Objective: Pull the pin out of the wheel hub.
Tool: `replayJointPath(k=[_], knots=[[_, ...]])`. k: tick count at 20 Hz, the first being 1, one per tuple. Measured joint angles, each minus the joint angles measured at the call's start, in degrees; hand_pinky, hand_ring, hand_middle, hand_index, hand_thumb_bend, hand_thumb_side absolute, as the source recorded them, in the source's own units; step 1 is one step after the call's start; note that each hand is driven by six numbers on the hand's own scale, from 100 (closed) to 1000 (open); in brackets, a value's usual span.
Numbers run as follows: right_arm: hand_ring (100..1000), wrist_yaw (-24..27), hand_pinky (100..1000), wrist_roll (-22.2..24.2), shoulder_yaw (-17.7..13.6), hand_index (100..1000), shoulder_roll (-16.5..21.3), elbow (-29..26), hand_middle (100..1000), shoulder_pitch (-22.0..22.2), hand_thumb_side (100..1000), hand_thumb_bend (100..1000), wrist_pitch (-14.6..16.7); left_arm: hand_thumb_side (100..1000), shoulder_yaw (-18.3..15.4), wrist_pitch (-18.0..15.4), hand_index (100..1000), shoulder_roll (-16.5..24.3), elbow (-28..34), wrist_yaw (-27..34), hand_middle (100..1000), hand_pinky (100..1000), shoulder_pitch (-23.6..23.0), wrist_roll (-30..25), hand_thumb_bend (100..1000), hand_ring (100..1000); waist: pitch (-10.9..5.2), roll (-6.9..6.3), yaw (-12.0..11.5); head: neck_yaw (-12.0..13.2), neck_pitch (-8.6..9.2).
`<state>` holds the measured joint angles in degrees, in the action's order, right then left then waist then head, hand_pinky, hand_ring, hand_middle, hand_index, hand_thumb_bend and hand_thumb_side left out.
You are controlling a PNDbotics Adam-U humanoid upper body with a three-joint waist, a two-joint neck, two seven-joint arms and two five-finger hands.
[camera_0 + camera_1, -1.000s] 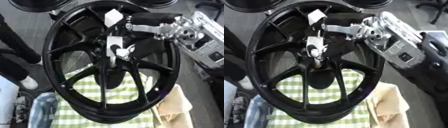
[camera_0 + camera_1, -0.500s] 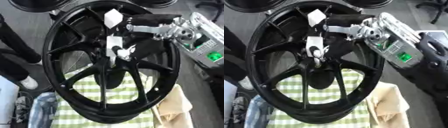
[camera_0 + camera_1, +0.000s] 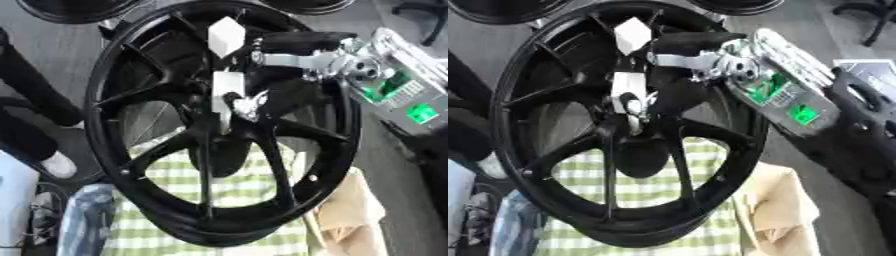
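A large black spoked wheel (image 3: 114,150) fills the middle of both views and lies on a green checked cloth (image 3: 236,190). At its hub (image 3: 234,107) a white bar (image 3: 227,86) runs up from a small silver piece (image 3: 249,104). A second white block (image 3: 226,36) shows higher up, near the rim; whether the two are one part I cannot tell. My right hand (image 3: 302,42) comes in from the right, black with silver joints. It lies over the upper spokes, its tip just right of the white block. My left hand is not in view.
A beige cloth (image 3: 354,215) lies under the wheel's lower right rim. A bluish bundle (image 3: 87,220) sits at the lower left. Dark upright shapes and a white shoe (image 3: 57,165) stand to the left. More black wheels (image 3: 70,10) line the far edge.
My right forearm's green lights have come on. The hand stays at the same place by the white block. The wheel has not moved, but the upper white block has tilted a little.
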<state>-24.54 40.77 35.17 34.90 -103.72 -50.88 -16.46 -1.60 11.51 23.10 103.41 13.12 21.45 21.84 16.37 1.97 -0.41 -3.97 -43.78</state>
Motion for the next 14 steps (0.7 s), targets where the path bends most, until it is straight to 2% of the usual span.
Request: replayJointPath(k=[9,14], knots=[[785,-0.6,858,0.4,0.2,911,-0.5,0.8,738,0.0,774,113,0.5,802,0.0,0.1,695,0.0,0.0,0.0,617,711,0.2,-0.1,100,642,0.04,0.01,-0.3,-0.2,0.0],[758,-0.2,839,-0.3,0.2,845,-0.9,1.0,630,0.0,709,100,-0.1,804,0.0,0.1,694,0.0,0.0,0.0,618,711,0.2,-0.1,100,643,0.04,0.03,-0.4,-0.2,0.0]])
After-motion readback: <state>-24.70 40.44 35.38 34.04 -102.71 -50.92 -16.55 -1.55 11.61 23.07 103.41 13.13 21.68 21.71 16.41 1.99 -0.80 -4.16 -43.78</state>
